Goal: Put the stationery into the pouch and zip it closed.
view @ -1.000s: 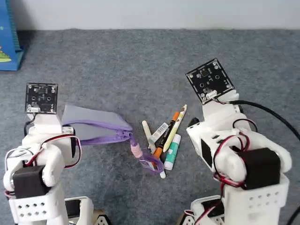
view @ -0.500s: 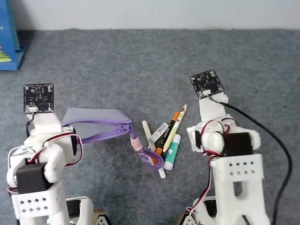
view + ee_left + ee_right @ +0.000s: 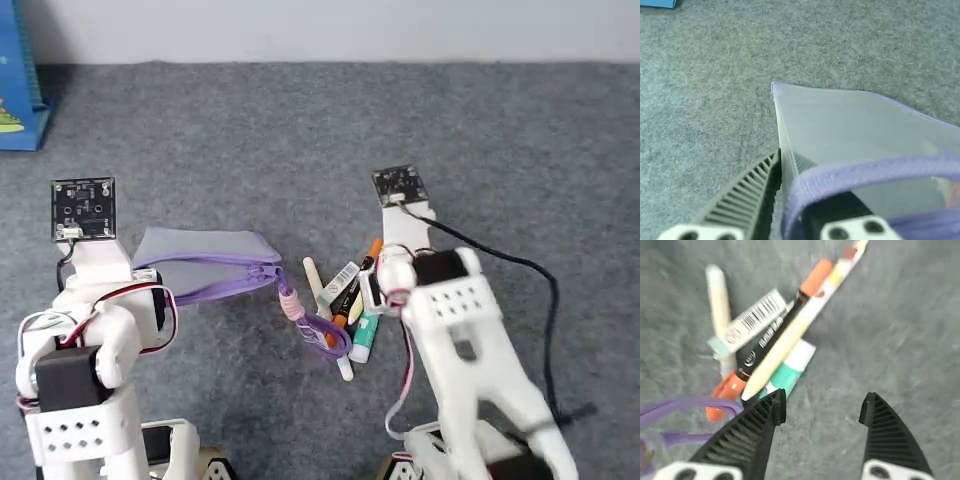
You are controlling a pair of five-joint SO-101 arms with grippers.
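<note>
Pinching the lilac pouch (image 3: 205, 262) by its rim, the left hand (image 3: 790, 182) is clamped tight; the right hand (image 3: 823, 397), fingers apart, hovers at the edge of the pens (image 3: 775, 340) on the grey surface (image 3: 300, 130).

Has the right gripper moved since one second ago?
Yes. The right gripper has swung left in the high view, toward the stationery pile.

Stationery pile (image 3: 352, 295) right of pouch (image 3: 200, 262), seemingly under strap (image 3: 322, 335)
</note>
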